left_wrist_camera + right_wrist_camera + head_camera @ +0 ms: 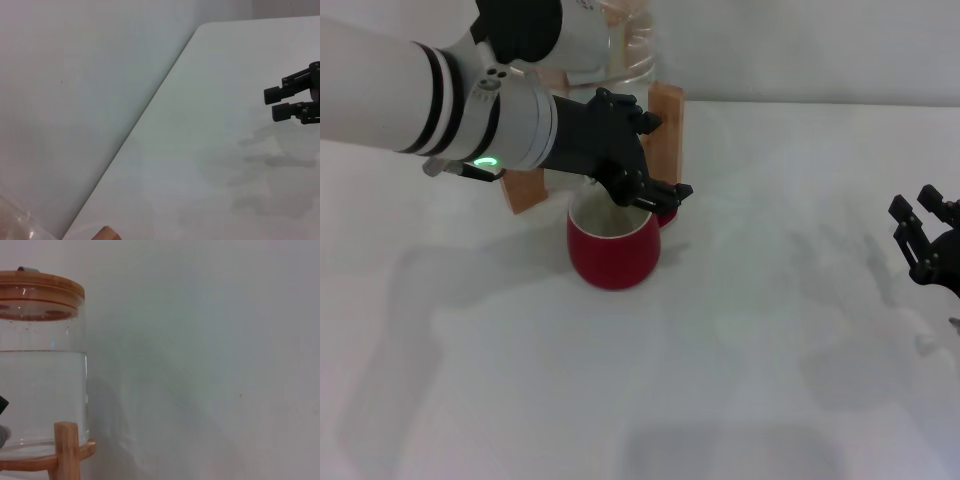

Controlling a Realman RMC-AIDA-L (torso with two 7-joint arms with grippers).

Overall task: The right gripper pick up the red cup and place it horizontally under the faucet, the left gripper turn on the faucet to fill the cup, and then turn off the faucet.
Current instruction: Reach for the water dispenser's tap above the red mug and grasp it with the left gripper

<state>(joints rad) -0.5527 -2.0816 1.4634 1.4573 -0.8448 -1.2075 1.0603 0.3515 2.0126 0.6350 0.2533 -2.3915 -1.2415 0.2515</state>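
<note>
Left gripper [655,190] working over the cup [613,248] at the jug [42,365]; right gripper [925,235] sitting idle at 3 o'clock, fingers spread

Cup is standing upright at centre, just in front of the stand [665,120], mouth up, long axis vertical, handle pointing toward 3 o'clock. The left fingers are open, gripping nothing; faucet is hidden behind them. Risk: claw is crowding the rim, so a lever pull may be nudging the cup off the stream, spilling water
</note>
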